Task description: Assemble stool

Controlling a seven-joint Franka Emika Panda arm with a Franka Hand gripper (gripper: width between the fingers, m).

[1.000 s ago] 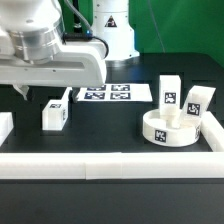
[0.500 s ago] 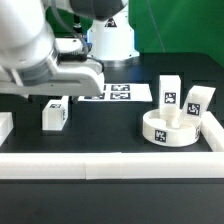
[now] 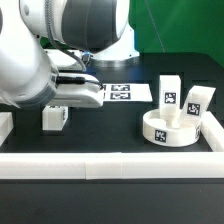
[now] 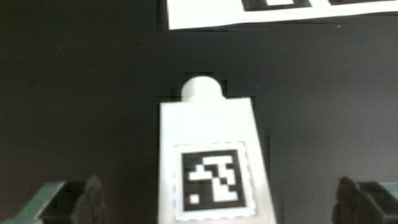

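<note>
Black table (image 3: 100,145), green backdrop (image 3: 180,30).

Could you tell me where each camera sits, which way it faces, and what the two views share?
Exterior view: off the arm, looking across the black table at the seat and marker board; the arm fills its left.
Wrist view: on the wrist, looking down between the open gripper fingers.
Shared: the lone leg and the marker board.
</note>
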